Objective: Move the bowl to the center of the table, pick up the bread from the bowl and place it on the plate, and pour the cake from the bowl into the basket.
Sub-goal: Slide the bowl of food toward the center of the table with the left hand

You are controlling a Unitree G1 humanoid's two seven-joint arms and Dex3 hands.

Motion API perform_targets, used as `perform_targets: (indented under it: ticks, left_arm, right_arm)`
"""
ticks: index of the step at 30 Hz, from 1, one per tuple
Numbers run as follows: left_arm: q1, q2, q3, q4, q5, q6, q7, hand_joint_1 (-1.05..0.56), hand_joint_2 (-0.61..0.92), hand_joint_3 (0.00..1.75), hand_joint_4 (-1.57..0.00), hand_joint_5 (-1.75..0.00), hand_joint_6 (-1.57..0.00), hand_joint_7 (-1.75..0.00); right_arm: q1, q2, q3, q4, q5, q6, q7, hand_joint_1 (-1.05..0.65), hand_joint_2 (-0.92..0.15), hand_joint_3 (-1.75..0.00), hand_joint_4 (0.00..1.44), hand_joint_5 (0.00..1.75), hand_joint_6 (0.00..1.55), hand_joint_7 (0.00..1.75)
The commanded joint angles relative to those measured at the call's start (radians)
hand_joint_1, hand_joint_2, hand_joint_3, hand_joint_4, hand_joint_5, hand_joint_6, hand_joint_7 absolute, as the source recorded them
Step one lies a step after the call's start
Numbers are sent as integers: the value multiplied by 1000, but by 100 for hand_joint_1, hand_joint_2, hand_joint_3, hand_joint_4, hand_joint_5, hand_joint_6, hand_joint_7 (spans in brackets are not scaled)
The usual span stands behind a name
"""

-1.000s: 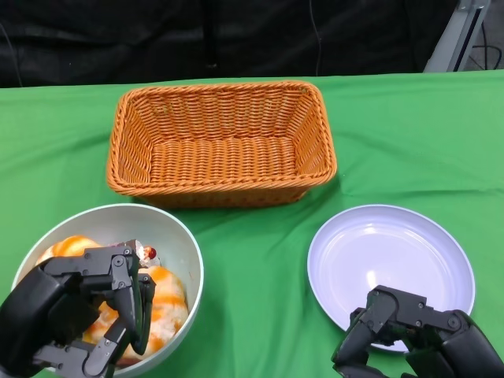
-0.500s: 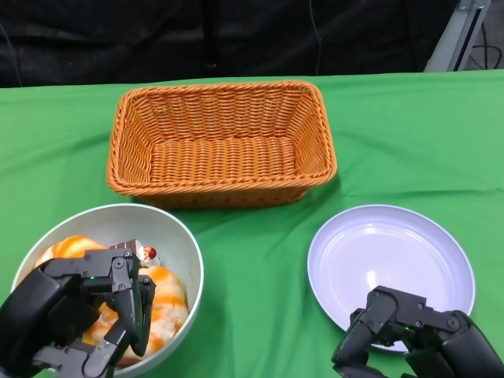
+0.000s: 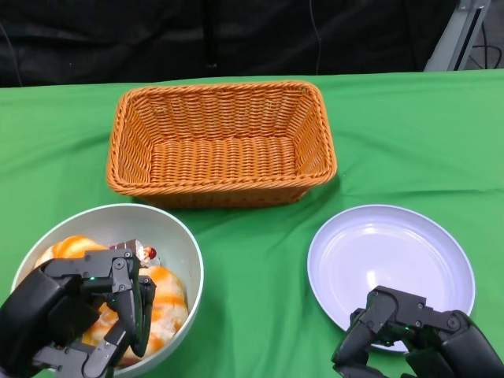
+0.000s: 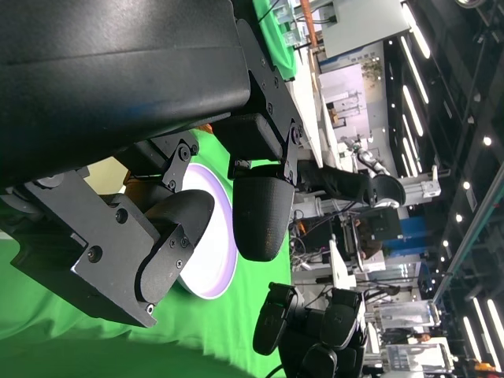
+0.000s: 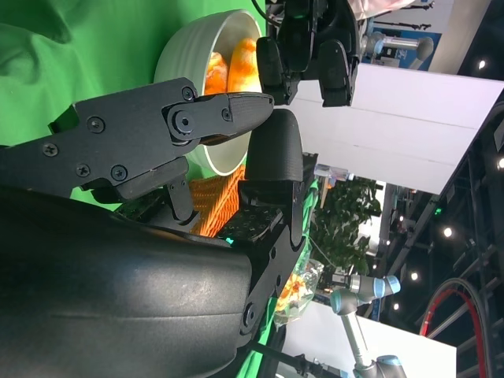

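Observation:
A pale bowl (image 3: pixel 157 214) sits at the table's near left, holding orange-glazed bread (image 3: pixel 167 285) and a small piece of cake (image 3: pixel 146 253). My left hand (image 3: pixel 79 311) hovers over the bowl's near side with its fingers partly curled and nothing in them. At the near right lies the white plate (image 3: pixel 394 252), bare. Just in front of its near rim is my right hand (image 3: pixel 417 335), fingers bent and holding nothing. The right wrist view shows the bowl (image 5: pixel 189 47) and bread (image 5: pixel 236 63) beyond its fingers. In the left wrist view the plate (image 4: pixel 209 260) appears.
A large woven orange basket (image 3: pixel 220 142) stands at the back centre with nothing in it. Green cloth (image 3: pixel 260 268) covers the table between bowl and plate. A black backdrop runs behind the far edge.

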Motion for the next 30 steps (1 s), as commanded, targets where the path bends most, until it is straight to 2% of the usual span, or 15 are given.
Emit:
perform_targets:
  ticks: [1,8,11,15,17,20,22,23,25,28,30]
  left_arm:
    - [0,10,14,-6,-7,-1,5,3,36,151,-86,-173,-82,-152]
    - [-2,14,42,-36,-37,34,24,0,40,144,-82,-174,-80,-151]
    - [-8,21,60,-56,-64,73,35,0,44,141,-80,-172,-78,-143]
    - [-21,23,84,-61,-71,94,48,-2,41,141,-81,-170,-80,-138]
    - [-32,23,99,-58,-66,95,65,-7,39,137,-81,-164,-82,-128]
    - [-42,17,112,-49,-64,89,75,-17,40,122,-81,-159,-85,-110]
    - [-50,11,120,-42,-70,93,83,-19,41,118,-81,-158,-86,-106]
    - [-55,8,126,-38,-74,99,93,-29,51,90,-80,-152,-86,-96]
    - [-68,4,139,-26,-73,100,111,-37,70,49,-79,-142,-87,-80]
    - [-95,-4,164,16,-74,71,121,-44,86,20,-75,-124,-86,-58]
    - [-112,-12,180,48,-72,47,123,-47,91,13,-73,-107,-86,-44]
  right_arm:
    - [2,-2,-4,1,1,-5,-6,-39,-92,-17,82,153,79,126]
    - [-4,-1,-2,6,3,-2,-5,-39,-92,-16,82,153,79,126]
    - [-8,1,-2,11,5,-4,-5,-39,-92,-17,82,153,79,126]
    - [-12,1,-1,15,6,-5,-4,-39,-92,-17,82,153,79,126]
    - [-15,1,0,19,5,-8,-2,-38,-92,-17,82,153,79,126]
    - [-17,2,1,22,2,-12,-4,-38,-92,-17,82,153,79,127]
    - [-17,2,1,22,1,-12,-6,-38,-92,-17,82,153,79,127]
    - [-17,2,1,20,1,-10,-7,-38,-92,-17,82,154,79,127]
    - [-16,2,1,19,-1,-8,-8,-39,-92,-16,82,154,80,127]
    - [-17,1,1,19,-8,-8,-9,-39,-92,-16,82,154,79,127]
    - [-17,1,2,19,-8,-5,-9,-40,-92,-17,82,153,79,127]
